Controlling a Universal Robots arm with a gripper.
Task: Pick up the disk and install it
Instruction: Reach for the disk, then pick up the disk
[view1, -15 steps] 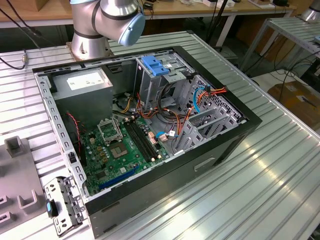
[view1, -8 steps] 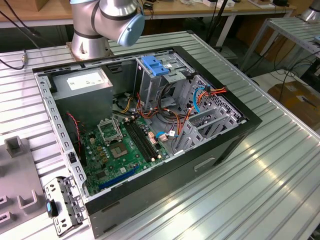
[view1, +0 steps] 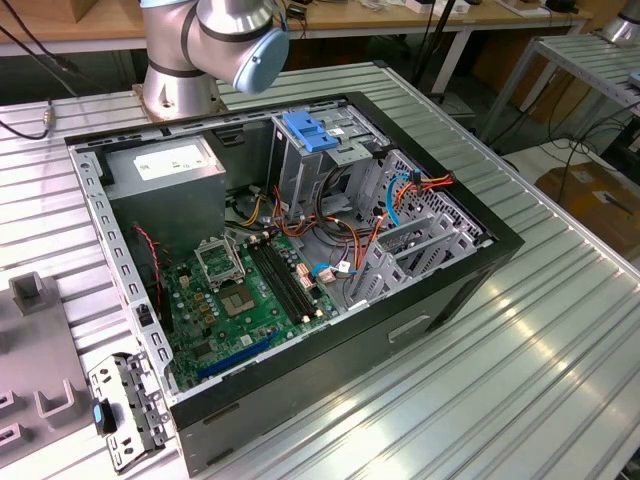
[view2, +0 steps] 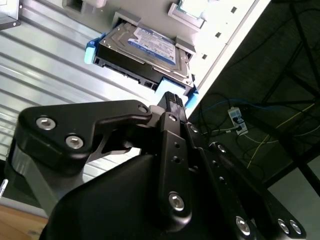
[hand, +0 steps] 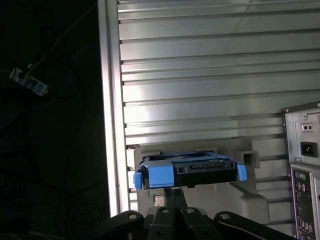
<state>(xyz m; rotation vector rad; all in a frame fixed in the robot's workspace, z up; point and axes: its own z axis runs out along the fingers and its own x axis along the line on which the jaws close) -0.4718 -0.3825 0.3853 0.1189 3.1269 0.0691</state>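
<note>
Gripper (view2: 172, 99) of the silver, blue-capped arm (view1: 215, 40), fingers pressed together, tips just beside the blue side rail of the flat dark rectangular disk (hand: 200, 170); contact unclear. Disk rests in a grey moulded cradle (hand: 250, 197) near the ribbed aluminium table's (hand: 200, 75) edge. Arm base stands beyond the open black computer case (view1: 400, 330).

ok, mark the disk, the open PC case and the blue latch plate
disk (view2: 144, 47): second wrist view, middle of its labelled top face.
PC case (view1: 330, 372): exterior view, black outer wall.
blue latch plate (view1: 308, 131): exterior view, middle of its flat face.
</note>
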